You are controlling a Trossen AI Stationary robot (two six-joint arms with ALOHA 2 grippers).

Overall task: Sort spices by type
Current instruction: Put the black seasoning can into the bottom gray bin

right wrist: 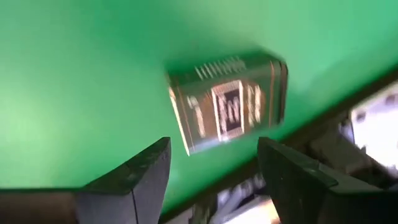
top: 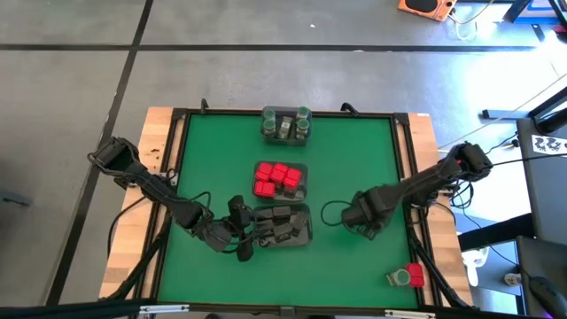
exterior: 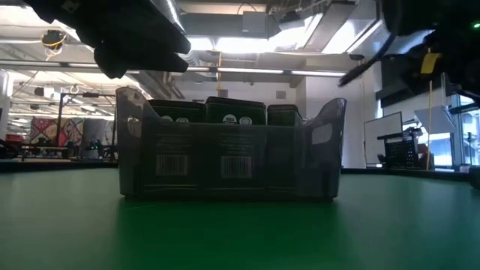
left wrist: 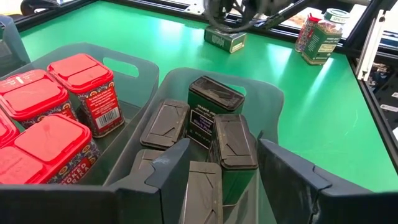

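Three clear, thin-walled plastic trays are lining up along the middle of the matte green table mat [top: 354,159] in the high view. At twelve o'clock, the far tray [top: 285,125] is holding small round green-lidded jars [top: 303,115]. At the centre, the middle tray [top: 281,180] is packed with bright red boxy tins [left wrist: 84,81] with rounded corners and glossy printed labels. At six o'clock, the near tray [top: 282,224] is carrying dark grey rectangular tins [left wrist: 213,109] with hinged flat lids, some upright and some leaning.

The left gripper [top: 232,232] is hovering at the near tray's nine o'clock edge, its dark angular fingers [left wrist: 161,177] standing apart and gripping nothing, one of them over the tray's wall.

The right gripper [top: 365,221] is sitting at about four o'clock from the centre, its fingers [right wrist: 140,171] spread wide and empty above a dark metallic tin [right wrist: 227,109] lying flat on the mat.

One red tin [top: 415,276] and a green-topped jar [top: 398,277] are lying side by side at five o'clock, near the mat's corner, well apart from the trays.
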